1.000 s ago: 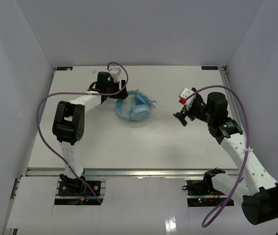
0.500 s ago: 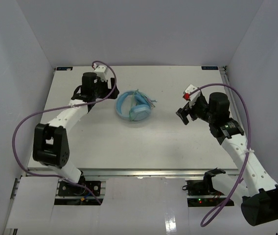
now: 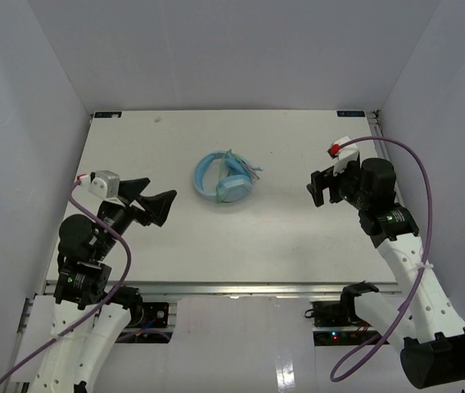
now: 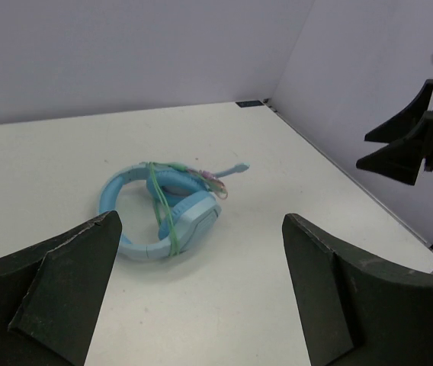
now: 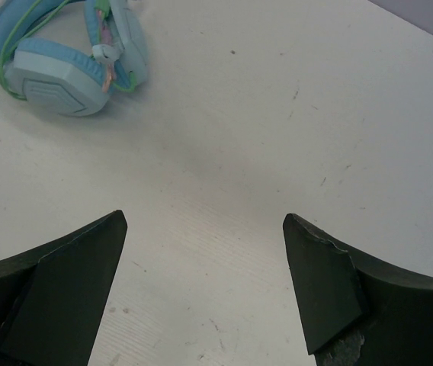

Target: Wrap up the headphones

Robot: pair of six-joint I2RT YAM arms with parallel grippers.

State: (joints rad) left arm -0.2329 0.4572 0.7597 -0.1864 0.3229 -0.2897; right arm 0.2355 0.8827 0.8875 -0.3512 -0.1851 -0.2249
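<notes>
- Lying midway on the bench [image 3: 282, 237], the headphones [image 3: 224, 181] rest flat, pale-green cable [image 4: 158, 206] looped across headband and earcups; the wrap looks about done, so any tidying should pinch loose strands only.
- Left hand [image 3: 163, 191] and right hand [image 3: 316, 188] both gape wide, holding nothing, well apart from them; the mic boom [image 4: 232, 168] juts out and could snag.
</notes>
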